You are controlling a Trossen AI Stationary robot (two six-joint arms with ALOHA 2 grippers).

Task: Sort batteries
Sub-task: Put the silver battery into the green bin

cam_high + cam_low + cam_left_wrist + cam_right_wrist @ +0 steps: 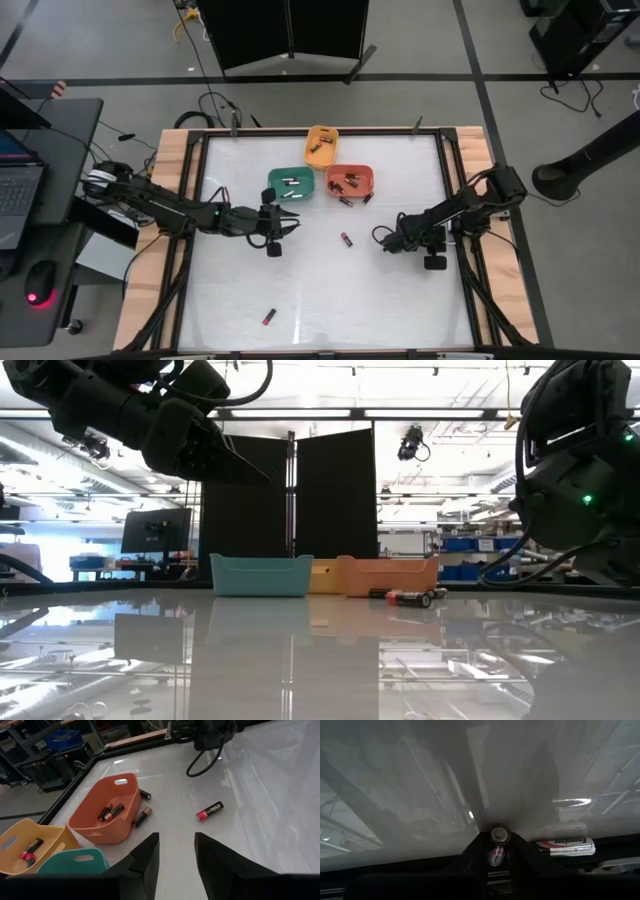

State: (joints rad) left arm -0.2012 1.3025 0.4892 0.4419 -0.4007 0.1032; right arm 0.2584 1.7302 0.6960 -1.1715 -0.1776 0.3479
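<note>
Batteries are scattered over the white surface [320, 300] and in three bins at the far middle: yellow bin [321, 144] farthest, teal bin [290, 184] left, orange bin [350, 180] right. Loose cells are seen just near of the orange bin [346, 201], at mid-surface, the red-ended cell [346, 240], and at the near left, another red cell [269, 317].

Right pincer [498, 845] is low on the right of the surface, closed around a small cell [499, 834] seen end-on between its fingers; a second, silver-labelled cell [566, 846] lies just beside it on the surface. Left pincer [176, 855] hovers above the surface left of centre, near the teal bin, fingers parted with nothing between them.

Handling, as a judgement: cells are light, rigid and smooth, so rolling and slipping are likely; a hold across the middle of the barrel is best, not on the ends. An end-on pinch like the right one may be prone to pivoting.

View differences: the grip on the cell is shown only by the right wrist view; in the high view that pincer [392, 243] hides its cell. Bin contents are shown by the left wrist view, with two cells in the orange bin and two in the yellow bin, which are hidden behind bin walls in the low view. Overall layout is given only by the high view. In the low view, it is confirmed that the left pincer is clear of the surface.
</note>
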